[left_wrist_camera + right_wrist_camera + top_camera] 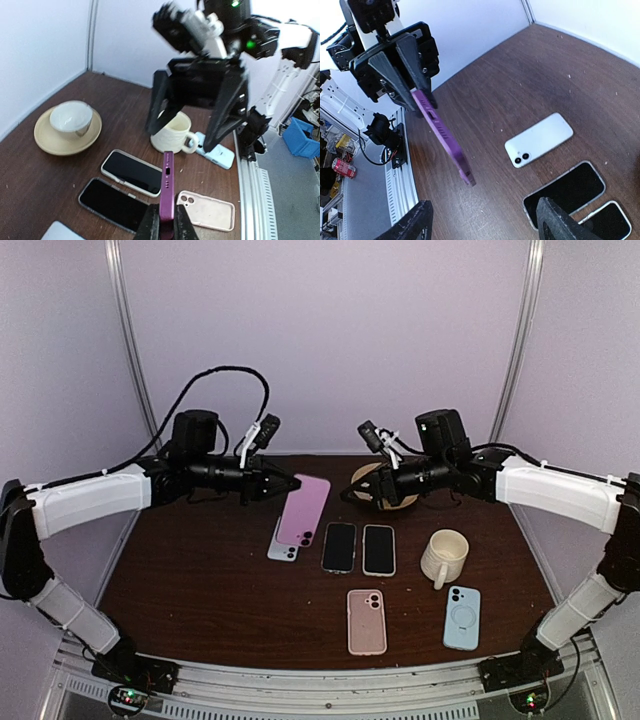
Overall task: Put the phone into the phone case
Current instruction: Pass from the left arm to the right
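Note:
My left gripper (283, 484) is shut on one end of a purple phone case (305, 508) and holds it tilted above the table. In the left wrist view (166, 216) the case (167, 185) stands edge-on between the fingers. A white phone (283, 542) lies face down under it. Two phones lie screen up, one (339, 547) beside the other (379, 549). My right gripper (368, 490) is open and empty, facing the left gripper. In the right wrist view (485, 225) it faces the purple case (442, 135) and the white phone (539, 139).
An empty pink case (367, 621) and a light blue case (462, 617) lie near the front edge. A cream mug (445, 556) stands at the right. A cup on a saucer (398, 499) sits at the back, behind my right gripper.

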Action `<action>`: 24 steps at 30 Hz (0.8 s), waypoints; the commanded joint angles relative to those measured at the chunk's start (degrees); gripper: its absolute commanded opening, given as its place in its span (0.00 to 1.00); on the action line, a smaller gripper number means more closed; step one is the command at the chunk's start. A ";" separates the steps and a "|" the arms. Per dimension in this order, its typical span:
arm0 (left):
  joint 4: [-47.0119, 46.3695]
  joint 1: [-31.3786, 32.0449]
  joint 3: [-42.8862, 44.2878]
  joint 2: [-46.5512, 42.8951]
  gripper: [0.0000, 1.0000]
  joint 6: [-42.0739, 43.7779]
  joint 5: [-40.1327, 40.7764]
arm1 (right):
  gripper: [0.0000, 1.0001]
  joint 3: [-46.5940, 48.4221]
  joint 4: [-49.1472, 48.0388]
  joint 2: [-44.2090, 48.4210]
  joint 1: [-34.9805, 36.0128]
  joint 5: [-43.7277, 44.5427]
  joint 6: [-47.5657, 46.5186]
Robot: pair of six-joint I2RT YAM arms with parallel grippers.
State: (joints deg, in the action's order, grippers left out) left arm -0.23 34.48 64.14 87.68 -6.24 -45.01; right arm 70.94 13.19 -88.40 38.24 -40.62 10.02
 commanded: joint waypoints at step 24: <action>-17.41 3.27 2.22 -11.27 0.00 -8.32 -5.19 | 0.00 2.16 -14.85 4.60 8.52 -1.06 -4.75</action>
State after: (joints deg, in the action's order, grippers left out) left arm -12.71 37.17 64.60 77.97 -15.05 -50.63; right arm 71.13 -1.98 -85.32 46.44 -44.71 5.74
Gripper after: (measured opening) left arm 0.073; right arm 0.040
